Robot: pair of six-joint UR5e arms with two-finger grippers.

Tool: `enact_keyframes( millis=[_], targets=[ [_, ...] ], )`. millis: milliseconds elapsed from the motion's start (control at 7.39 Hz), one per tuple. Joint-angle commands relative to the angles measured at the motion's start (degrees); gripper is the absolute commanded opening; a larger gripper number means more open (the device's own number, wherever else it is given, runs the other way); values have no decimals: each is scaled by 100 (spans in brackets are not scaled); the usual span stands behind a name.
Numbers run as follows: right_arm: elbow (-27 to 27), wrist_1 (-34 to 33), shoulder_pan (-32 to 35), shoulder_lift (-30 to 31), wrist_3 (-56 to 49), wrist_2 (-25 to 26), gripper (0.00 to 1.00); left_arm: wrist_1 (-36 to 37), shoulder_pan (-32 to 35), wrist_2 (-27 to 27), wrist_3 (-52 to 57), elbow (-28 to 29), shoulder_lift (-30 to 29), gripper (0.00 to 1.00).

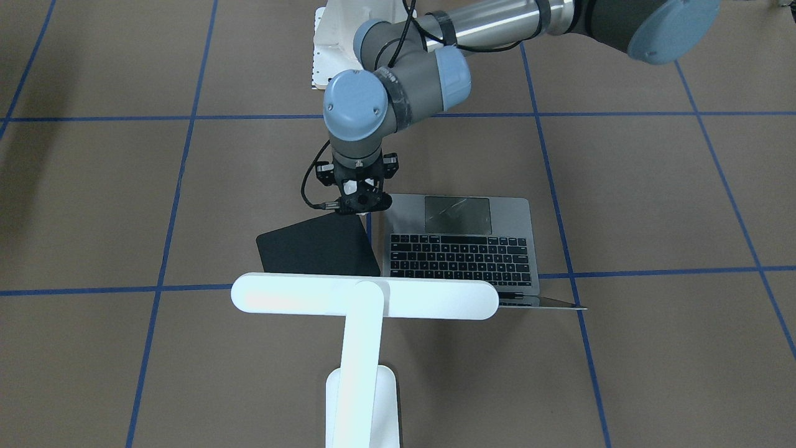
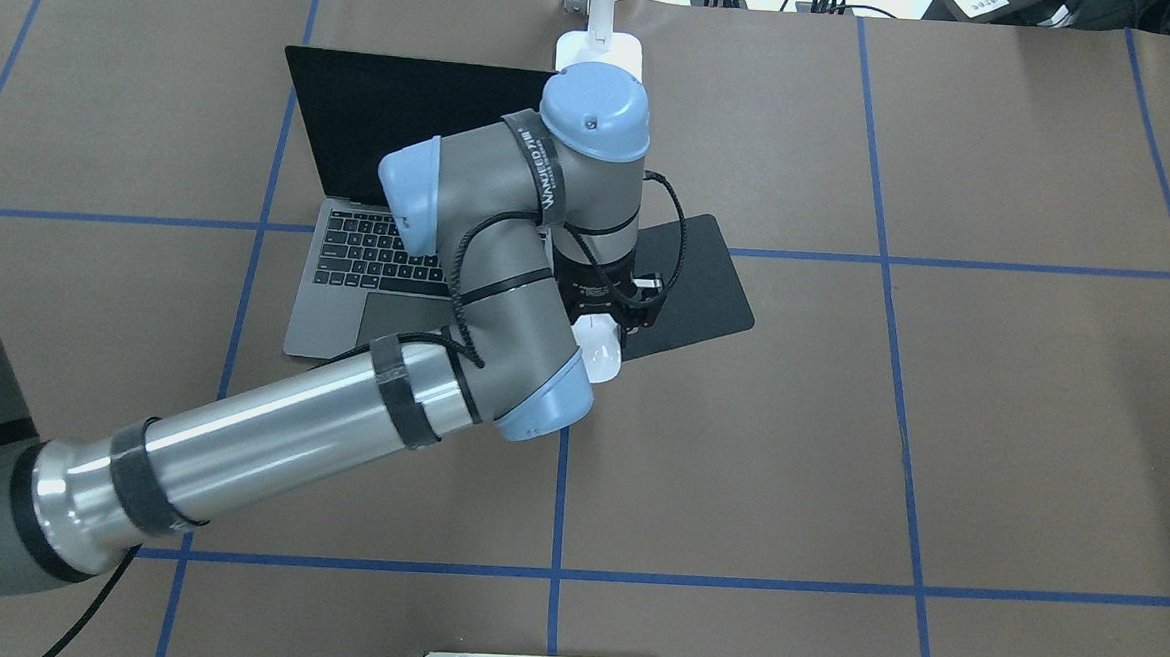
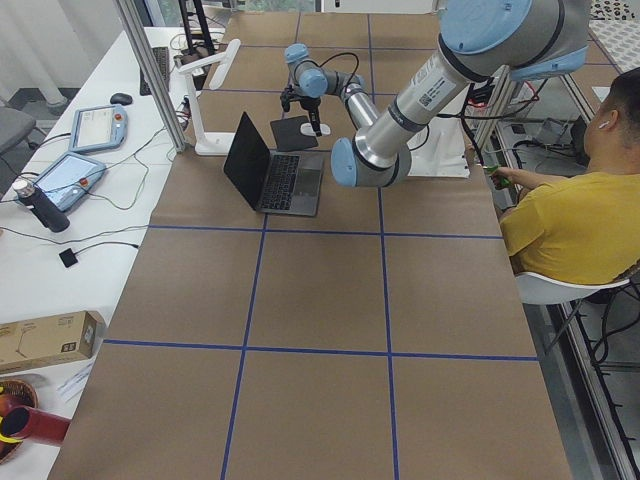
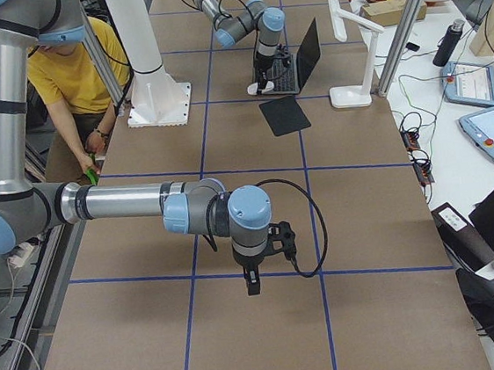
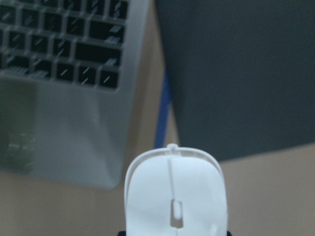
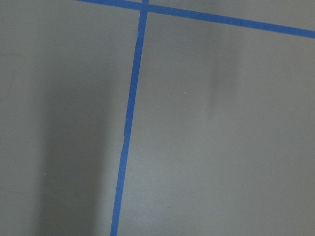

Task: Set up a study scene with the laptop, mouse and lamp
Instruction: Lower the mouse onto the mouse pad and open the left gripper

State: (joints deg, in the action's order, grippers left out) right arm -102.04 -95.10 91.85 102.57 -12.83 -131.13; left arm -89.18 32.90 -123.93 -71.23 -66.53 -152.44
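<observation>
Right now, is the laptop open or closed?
Open: the laptop shows its keyboard and trackpad, and its dark screen stands raised behind them.

Overhead and front-facing views opposite, both on the laptop (image 1: 460,249); end views far, left wrist view near.

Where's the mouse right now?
Overhead view, at the centre: the mouse is in the left gripper, between the laptop and the black pad, at their near edges over the blue tape line.

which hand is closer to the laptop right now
Left. The left hand hangs beside the laptop, gripping the mouse; the right hand is far off along the table.
</observation>
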Motion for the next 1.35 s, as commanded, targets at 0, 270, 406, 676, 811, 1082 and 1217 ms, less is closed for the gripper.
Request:
enact_keyframes(
  millis=[0,270,406,676,811,1082,1217],
  targets=[
    [0,0,0,0,0,0,100,-705,85,35,-84,1098,-435,3],
    [0,0,0,-9,-9,0,100,-941,85,131,-136,1466,-585,15],
    [-8,0,0,0,-9,-9,100,-1117,85,158,-137,1572,-594,32],
    [-17,0,0,-9,-9,-18,100,-1180,85,315,-111,1608,-620,100],
    [-9,0,0,-9,0,-9,100,-1189,85,317,-76,1600,-629,100],
    [-26,9,0,-9,0,-9,100,-1137,85,308,-23,1521,-594,100],
    [-35,17,0,-9,-8,0,100,-1110,128,273,38,1355,-559,100]
  ],
)
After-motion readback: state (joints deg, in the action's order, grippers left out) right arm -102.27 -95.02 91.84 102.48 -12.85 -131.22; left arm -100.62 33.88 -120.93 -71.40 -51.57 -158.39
